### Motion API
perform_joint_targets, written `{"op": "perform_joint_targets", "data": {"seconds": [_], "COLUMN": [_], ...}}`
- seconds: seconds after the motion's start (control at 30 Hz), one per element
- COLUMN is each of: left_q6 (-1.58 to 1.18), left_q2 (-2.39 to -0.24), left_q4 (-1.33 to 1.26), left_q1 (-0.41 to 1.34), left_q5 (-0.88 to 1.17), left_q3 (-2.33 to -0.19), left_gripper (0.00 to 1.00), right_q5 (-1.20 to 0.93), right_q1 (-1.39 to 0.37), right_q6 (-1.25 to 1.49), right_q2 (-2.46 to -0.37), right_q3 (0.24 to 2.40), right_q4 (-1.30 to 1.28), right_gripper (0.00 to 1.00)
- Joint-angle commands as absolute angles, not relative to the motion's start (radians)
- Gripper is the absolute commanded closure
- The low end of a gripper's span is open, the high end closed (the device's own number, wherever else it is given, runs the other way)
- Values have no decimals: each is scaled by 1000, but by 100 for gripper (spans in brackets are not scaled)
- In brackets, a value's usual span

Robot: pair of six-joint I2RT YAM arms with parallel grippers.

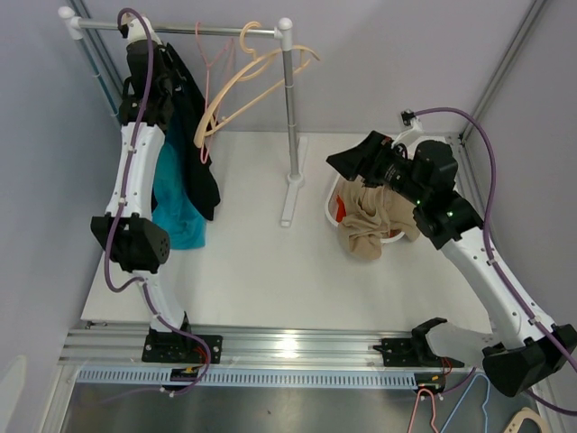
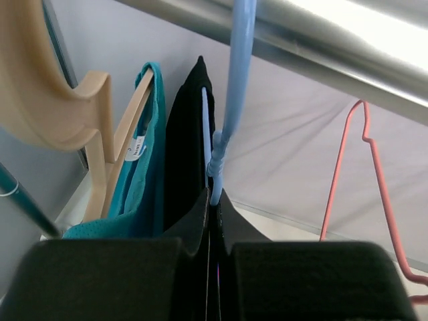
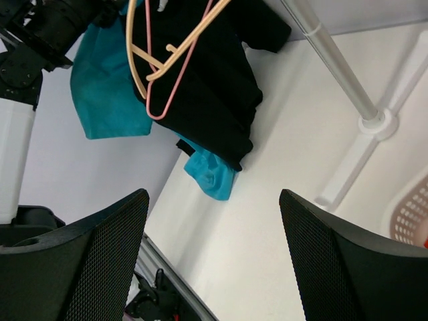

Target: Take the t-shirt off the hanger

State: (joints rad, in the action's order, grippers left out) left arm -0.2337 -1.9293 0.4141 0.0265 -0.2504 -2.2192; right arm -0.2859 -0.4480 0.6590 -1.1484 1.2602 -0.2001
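Note:
A black t-shirt hangs on a light blue hanger from the rail at the back left, next to a teal t-shirt on a wooden hanger. My left gripper is raised to the rail and shut on the blue hanger's neck, just below its hook. My right gripper is open and empty above the basket, facing the rack. The black t-shirt and teal t-shirt also show in the right wrist view.
Empty beige hangers and a pink wire hanger hang on the rail. The rack's post stands mid-table on a white foot. A white basket at the right holds a beige garment.

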Motion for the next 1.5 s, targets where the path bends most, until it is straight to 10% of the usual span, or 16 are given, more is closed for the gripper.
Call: {"op": "perform_joint_targets", "data": {"seconds": [0.0, 1.0, 1.47], "left_q6": [-239, -210, -363], "left_q2": [-1847, -1579, -1298], "left_q4": [310, 507, 837], "left_q1": [23, 210, 531], "left_q5": [-204, -596, -820], "left_q3": [-2183, -2122, -1993], "left_gripper": [99, 99, 99], "right_q5": [-307, -497, -255], "right_q1": [-428, -423, -918], "right_q6": [629, 531, 221], "right_q2": [-1111, -1077, -1201], "right_q3": [1224, 1153, 1145], "right_q4": [-207, -199, -137], "right_gripper": [17, 18, 13]}}
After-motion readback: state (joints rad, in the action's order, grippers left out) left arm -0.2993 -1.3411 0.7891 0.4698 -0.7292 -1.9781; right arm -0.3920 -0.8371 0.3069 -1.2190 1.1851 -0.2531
